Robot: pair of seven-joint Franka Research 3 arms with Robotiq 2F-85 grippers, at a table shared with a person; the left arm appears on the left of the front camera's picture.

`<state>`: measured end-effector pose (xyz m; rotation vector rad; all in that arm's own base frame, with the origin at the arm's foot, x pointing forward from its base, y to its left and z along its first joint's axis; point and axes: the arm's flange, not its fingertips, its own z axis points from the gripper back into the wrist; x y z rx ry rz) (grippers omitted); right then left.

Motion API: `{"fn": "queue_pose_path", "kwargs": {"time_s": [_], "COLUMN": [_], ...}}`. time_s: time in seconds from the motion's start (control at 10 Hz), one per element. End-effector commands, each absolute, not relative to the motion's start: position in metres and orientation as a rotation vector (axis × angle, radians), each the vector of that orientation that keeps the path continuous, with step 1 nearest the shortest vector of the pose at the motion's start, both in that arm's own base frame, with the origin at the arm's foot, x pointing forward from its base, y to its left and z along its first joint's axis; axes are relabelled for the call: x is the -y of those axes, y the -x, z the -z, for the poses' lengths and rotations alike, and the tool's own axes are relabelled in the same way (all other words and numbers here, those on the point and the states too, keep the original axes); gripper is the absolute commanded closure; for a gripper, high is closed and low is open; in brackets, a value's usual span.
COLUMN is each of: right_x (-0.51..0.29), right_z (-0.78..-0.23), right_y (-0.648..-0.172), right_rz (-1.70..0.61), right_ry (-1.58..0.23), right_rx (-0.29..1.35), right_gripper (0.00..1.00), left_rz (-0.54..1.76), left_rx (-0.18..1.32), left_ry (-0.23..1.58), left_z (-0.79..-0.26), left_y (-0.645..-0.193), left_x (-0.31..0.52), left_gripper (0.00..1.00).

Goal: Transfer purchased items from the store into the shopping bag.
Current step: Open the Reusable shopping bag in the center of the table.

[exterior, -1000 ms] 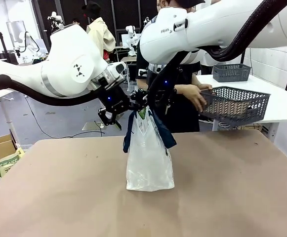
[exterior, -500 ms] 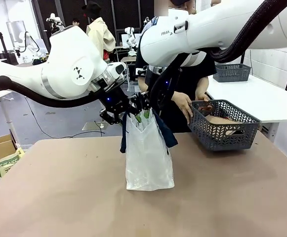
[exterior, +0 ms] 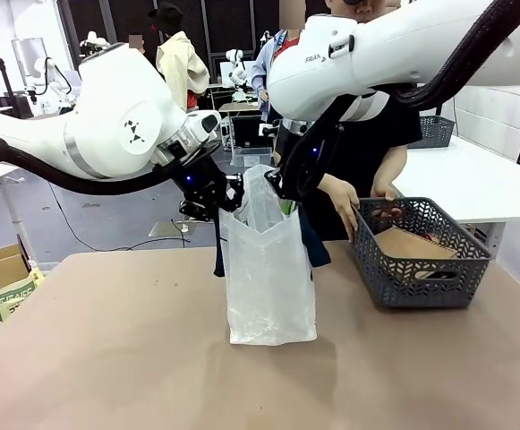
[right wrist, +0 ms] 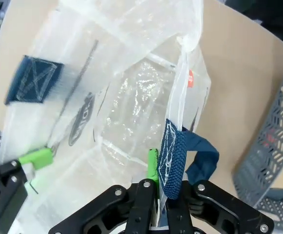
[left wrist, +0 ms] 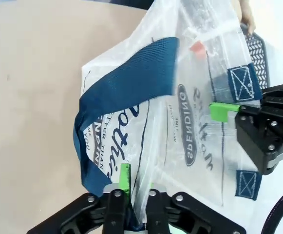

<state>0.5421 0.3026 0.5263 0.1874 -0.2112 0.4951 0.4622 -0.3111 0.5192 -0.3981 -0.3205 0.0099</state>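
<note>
Front view: the store basket (exterior: 421, 269) has just come down onto the counter (exterior: 107, 358) at the right of the frame, just beside the shopping bag (exterior: 268, 278). A moment ago it was up in the air. The person's hand (exterior: 342, 199) is at its left rim, and a tan piece (exterior: 412, 244) lies inside. The bag stands in the middle, its mouth pulled wider than before by the left end effector (exterior: 228, 193) and right end effector (exterior: 282, 188). Left wrist view: the fingers are pinched together on the bag's rim at the bottom edge, near the blue strap (left wrist: 126, 92). Right wrist view: the fingers are clamped on the other rim and its strap. The bag looks empty, so I think the things can go in now.
</note>
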Motion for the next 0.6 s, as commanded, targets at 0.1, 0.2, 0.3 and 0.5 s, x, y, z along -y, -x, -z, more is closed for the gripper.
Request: {"fn": "queue_pose_path", "kwargs": {"time_s": [0.1,0.2,0.3,0.5], "right_x": [-0.284,-0.280,-0.276,-0.265], "right_z": [-0.525,-0.525,-0.526,-0.529], "right_y": [-0.525,-0.524,-0.521,-0.518], "right_rz": [-0.477,-0.475,-0.462,-0.458], "right_ry": [-0.217,-0.213,-0.213,-0.195], "right_rx": [0.240,0.242,0.245,0.260], "right_gripper": [1.00,1.00,1.00,1.00], "left_rz": [-0.011,-0.025,-0.035,-0.058], "left_rx": [0.345,0.349,0.348,0.360], "left_ry": [0.400,0.400,0.398,0.392], "left_z": [-0.517,-0.517,-0.518,-0.521], "left_y": [-0.452,-0.451,-0.449,-0.448], "left_x": [0.290,0.285,0.281,0.269], "left_gripper": [1.00,1.00,1.00,1.00]}}
